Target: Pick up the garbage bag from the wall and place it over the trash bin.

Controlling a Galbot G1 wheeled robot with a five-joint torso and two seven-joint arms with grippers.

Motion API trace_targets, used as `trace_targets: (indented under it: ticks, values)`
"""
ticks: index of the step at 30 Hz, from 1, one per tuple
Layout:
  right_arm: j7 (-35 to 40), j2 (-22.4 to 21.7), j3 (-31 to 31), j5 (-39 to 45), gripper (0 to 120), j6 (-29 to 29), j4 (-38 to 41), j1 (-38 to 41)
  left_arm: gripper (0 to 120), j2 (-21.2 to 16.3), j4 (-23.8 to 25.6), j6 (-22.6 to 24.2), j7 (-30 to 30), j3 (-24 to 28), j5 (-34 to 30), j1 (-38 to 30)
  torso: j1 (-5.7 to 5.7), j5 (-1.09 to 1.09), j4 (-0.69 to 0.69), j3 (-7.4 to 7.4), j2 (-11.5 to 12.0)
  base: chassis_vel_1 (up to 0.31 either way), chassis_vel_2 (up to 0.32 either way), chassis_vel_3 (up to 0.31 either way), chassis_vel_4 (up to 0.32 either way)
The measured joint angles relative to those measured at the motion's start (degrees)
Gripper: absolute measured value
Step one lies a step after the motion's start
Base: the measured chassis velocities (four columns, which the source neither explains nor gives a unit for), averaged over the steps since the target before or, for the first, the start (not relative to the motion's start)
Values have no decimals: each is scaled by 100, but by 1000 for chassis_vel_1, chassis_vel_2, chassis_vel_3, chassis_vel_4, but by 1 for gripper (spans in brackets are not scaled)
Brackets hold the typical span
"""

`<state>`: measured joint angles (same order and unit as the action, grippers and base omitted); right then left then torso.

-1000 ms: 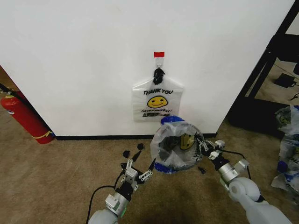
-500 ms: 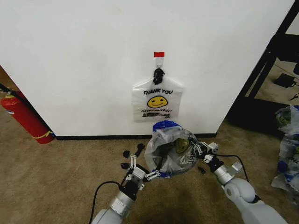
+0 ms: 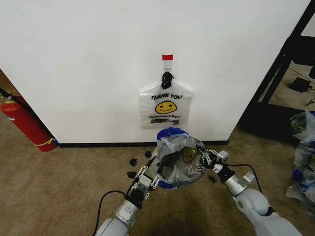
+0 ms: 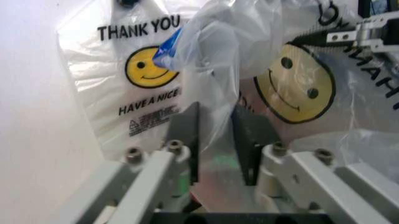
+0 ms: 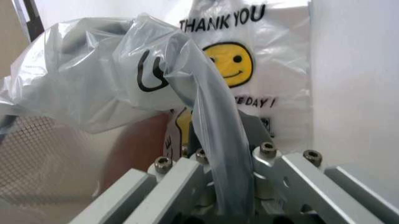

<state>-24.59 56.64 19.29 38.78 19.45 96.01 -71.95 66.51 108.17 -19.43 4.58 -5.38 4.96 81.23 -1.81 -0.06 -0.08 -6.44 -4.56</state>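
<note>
Only my right gripper grips the garbage bag (image 3: 178, 158) | left gripper (image 3: 150, 174) closing and right gripper (image 3: 206, 161) clamped on its rim | bag over trash bin (image 5: 37, 154)

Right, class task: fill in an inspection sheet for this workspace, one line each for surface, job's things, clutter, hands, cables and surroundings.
Surface: brown carpet floor meeting the white wall.
Job's things: garbage bag spread over the trash bin, whose mesh shows through the plastic.
Clutter: a similar flat bag hanging from the hook under red tape; small black bits on the floor.
Hands: left hand at the bag's near-left edge, plastic between its fingers; right hand shut on a bag strip.
Cables: black cable looping by the left arm.
Surroundings: red fire extinguisher, black rack, more bags.
</note>
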Motion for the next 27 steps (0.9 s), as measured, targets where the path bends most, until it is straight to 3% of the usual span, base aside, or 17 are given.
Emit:
trace_targets:
  ticks: [4,17,27]
  values:
    - [-4,-11,0,27,1,-12,38,4,1,-22,-7,7,6,-14,-40,-8,0,0,0,0,0,0,0,0,0]
    - [-199,-36,57,112,1,-29,-110,-12,0,-79,165,32,-18,15,-239,14,0,0,0,0,0,0,0,0,0]
    - [-784,-140,168,1031,1,-338,-238,-27,0,-100,69,39,-81,-16,-431,-11,0,1,0,0,0,0,0,0,0]
